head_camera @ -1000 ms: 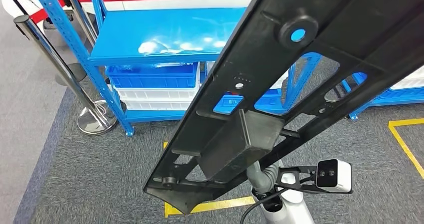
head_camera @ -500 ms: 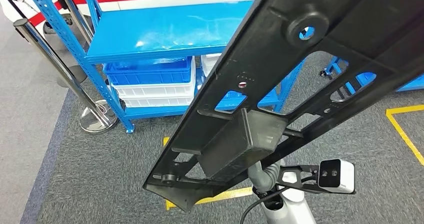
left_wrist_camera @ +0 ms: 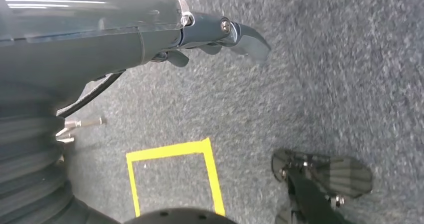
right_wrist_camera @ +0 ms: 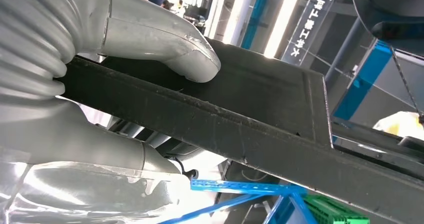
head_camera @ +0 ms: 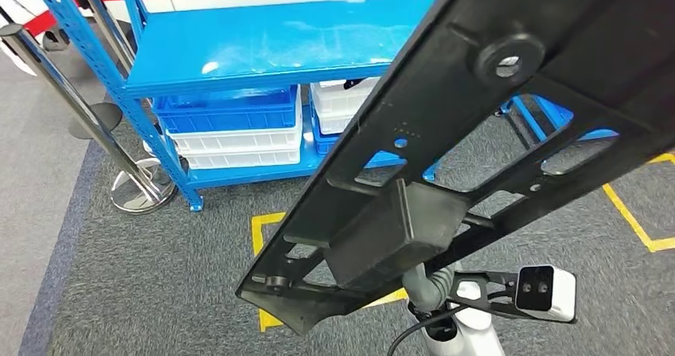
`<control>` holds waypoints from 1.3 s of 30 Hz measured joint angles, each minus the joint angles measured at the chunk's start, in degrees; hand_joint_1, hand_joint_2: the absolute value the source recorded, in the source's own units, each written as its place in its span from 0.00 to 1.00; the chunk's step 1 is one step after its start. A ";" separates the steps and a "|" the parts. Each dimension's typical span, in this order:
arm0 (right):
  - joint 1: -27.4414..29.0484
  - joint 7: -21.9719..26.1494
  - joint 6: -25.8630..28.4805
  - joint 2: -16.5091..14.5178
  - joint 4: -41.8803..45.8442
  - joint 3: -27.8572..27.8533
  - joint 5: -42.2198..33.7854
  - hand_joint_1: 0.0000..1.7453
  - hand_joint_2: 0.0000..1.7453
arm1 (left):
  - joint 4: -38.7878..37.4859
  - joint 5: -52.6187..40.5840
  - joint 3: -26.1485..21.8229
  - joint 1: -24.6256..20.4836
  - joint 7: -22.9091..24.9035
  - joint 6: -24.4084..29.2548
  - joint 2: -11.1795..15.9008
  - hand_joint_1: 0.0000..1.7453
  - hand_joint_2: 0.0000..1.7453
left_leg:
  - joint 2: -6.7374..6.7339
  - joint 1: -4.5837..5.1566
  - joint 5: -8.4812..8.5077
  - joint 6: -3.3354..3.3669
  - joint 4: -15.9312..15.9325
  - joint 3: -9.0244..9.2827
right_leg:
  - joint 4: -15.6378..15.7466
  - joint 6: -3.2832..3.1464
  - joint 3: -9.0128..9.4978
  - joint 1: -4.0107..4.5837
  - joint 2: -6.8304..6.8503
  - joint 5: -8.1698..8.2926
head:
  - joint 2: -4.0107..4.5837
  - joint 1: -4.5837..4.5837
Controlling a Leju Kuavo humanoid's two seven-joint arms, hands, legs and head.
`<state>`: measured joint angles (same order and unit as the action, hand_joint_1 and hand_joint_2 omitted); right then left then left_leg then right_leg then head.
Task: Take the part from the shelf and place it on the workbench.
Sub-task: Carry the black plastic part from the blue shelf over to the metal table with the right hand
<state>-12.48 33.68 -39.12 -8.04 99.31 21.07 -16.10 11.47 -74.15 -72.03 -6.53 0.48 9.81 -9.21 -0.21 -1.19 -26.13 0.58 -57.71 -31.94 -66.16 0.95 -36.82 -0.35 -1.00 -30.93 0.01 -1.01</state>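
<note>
From the head view, the long black plastic part (head_camera: pixel 493 133) is off the blue shelf (head_camera: pixel 263 41) and carried high, its long axis slanting from low near the robot up toward the far right; it should be kept level and clear of the shelf posts while being carried to the desk. In the left wrist view, the left robot hand (left_wrist_camera: pixel 220 33) hangs over carpet holding nothing, fingers loosely apart. In the right wrist view, the right robot hand (right_wrist_camera: pixel 125 43) clamps the part's edge, thumb on top; that grip should stay firm.

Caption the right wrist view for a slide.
Right hand grips the long black part, thumb on top, blue racking behind.
</note>
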 joint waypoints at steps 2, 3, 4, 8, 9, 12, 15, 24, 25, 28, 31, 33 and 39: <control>0.51 0.12 0.04 0.00 0.16 -0.29 0.26 1.00 1.00 | 0.00 -0.14 0.01 0.08 0.01 0.00 0.09 0.00 1.00 | -0.80 0.10 0.06 0.14 -0.04 -0.22 | -6.87 0.35 -3.33 -0.17 0.38 -2.70 | 0.01 -0.09; 0.79 0.19 0.07 0.00 0.20 -0.46 0.37 1.00 1.00 | 0.00 -0.20 0.01 0.10 0.02 0.00 0.11 0.00 1.00 | -1.22 0.13 0.05 0.14 -0.09 -0.26 | -8.16 0.42 -3.96 -0.24 0.47 -2.62 | 0.01 -0.09; 1.00 0.23 0.09 0.00 0.30 -0.62 0.45 1.00 1.00 | 0.00 -0.24 0.02 0.09 0.04 0.00 0.12 0.00 1.00 | -1.65 0.14 0.03 0.12 -0.16 -0.27 | -7.23 0.39 -3.48 -0.29 0.63 -1.45 | 0.00 -0.10; 1.09 0.28 -0.02 -0.01 1.33 -1.07 0.66 1.00 1.00 | 0.00 -0.26 0.09 -0.01 0.23 0.03 0.11 0.00 1.00 | -3.12 0.40 -0.26 -0.47 -0.47 -0.15 | 6.25 -0.64 3.18 0.41 4.22 4.45 | 0.00 -0.09; 1.08 0.29 -0.06 -0.02 1.51 -1.14 0.66 1.00 1.00 | 0.00 -0.24 0.10 0.00 0.28 0.06 0.11 0.00 1.00 | -3.52 0.51 -0.29 -0.74 -0.46 -0.14 | 7.40 -0.91 3.60 0.70 4.81 4.53 | 0.00 -0.07; 1.15 0.29 -0.03 -0.03 1.84 -1.45 0.67 1.00 1.00 | 0.00 0.05 0.08 -0.09 0.22 0.34 0.14 0.00 1.00 | -4.29 0.60 -0.57 -1.69 -0.40 0.06 | 7.93 -1.76 3.42 0.61 3.44 4.89 | 0.00 -0.03; 1.20 0.37 0.09 -0.18 2.11 -1.82 0.63 1.00 1.00 | 0.00 0.26 0.08 -0.10 -0.36 0.78 0.19 0.00 1.00 | -1.37 0.45 -4.74 -2.26 -6.62 -2.40 | 8.49 -2.72 3.50 0.14 1.98 5.43 | 0.01 0.10; 2.95 1.38 1.12 -0.29 3.31 -3.35 1.21 1.00 1.00 | 0.00 -0.10 0.09 0.01 -0.07 5.30 0.44 0.00 1.00 | 2.82 0.12 -1.03 -1.87 -1.68 -0.11 | 6.85 -1.93 2.66 0.07 -3.55 5.13 | 0.00 0.11; 3.16 1.49 1.28 -0.30 3.56 -3.53 1.39 1.00 1.00 | 0.00 -0.22 0.11 -0.04 0.16 5.65 0.45 0.00 1.00 | 3.19 0.15 -1.30 -1.72 -1.30 0.04 | 6.77 -1.59 2.36 0.05 -3.96 5.22 | 0.00 0.10; 4.26 1.83 1.83 -0.29 4.55 -4.18 1.69 1.00 1.00 | 0.01 -0.31 0.14 -0.27 0.38 6.31 0.44 0.00 1.00 | 1.99 0.08 -0.77 -0.79 -0.81 0.03 | 6.62 -0.53 1.81 -0.05 -4.34 5.27 | 0.01 0.09; 5.08 2.26 2.14 -0.23 5.38 -4.82 1.69 1.00 1.00 | 0.02 -0.49 0.16 -0.35 0.05 7.94 0.50 0.00 1.00 | 0.33 -0.01 -0.35 0.09 -0.17 0.09 | -0.13 0.30 -1.45 -0.01 -0.71 1.27 | 0.00 -0.55; 5.91 2.54 2.14 -0.20 5.52 -5.26 1.66 1.00 1.00 | 0.02 -0.70 0.19 -0.29 -0.50 10.12 0.51 0.00 1.00 | -0.84 0.11 -0.36 0.22 -0.18 -0.02 | -7.17 0.66 -4.89 -0.19 0.46 -1.65 | 0.00 -0.71; 7.20 3.23 1.96 -0.11 5.91 -6.51 1.47 1.00 1.00 | 0.02 -0.81 0.27 -0.48 -2.16 13.14 0.52 0.00 1.00 | -3.91 0.49 -0.75 -0.40 -0.27 0.29 | 6.05 -0.55 2.26 0.41 4.12 4.94 | 0.01 -0.70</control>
<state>-5.28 36.91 -37.17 -8.15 105.22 14.56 -14.63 11.50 -74.96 -71.76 -7.00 -1.68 22.95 -8.69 -4.12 -0.71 -26.88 0.17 -57.99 -31.64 -60.11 0.39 -34.56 0.06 3.12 -25.99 0.01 -1.72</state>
